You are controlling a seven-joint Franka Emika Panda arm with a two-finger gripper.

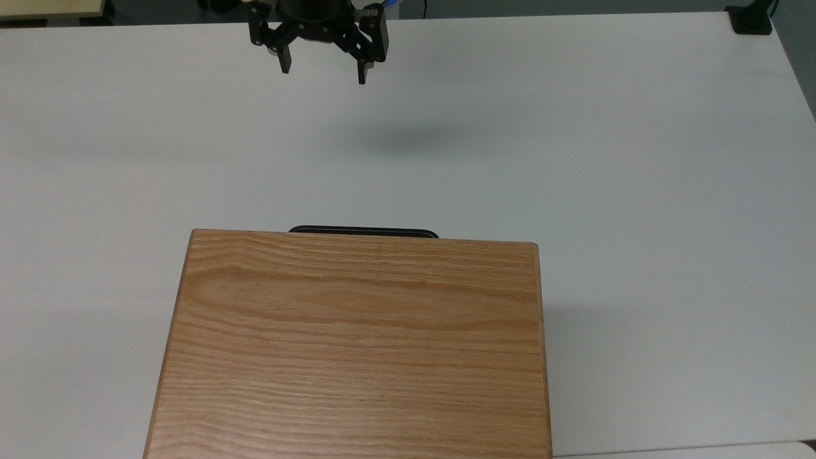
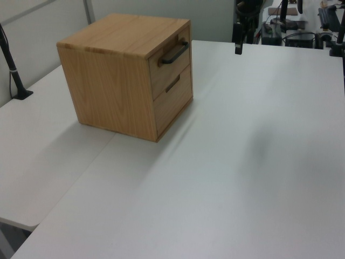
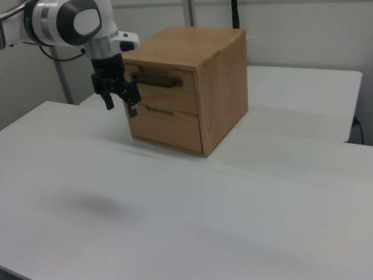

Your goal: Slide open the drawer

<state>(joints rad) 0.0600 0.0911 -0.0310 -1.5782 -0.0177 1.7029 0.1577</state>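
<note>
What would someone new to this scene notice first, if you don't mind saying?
Probably the oak cabinet standing alone on the white table, its upper drawer shut, with a black bar handle. Next, the black gripper, open, hanging in the air above the table, well clear of the handle.

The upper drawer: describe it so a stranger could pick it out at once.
A wooden cabinet sits on the white table. Its front holds two stacked drawers; the upper drawer carries a long black bar handle, whereas the lower drawer has just a slot.
</note>
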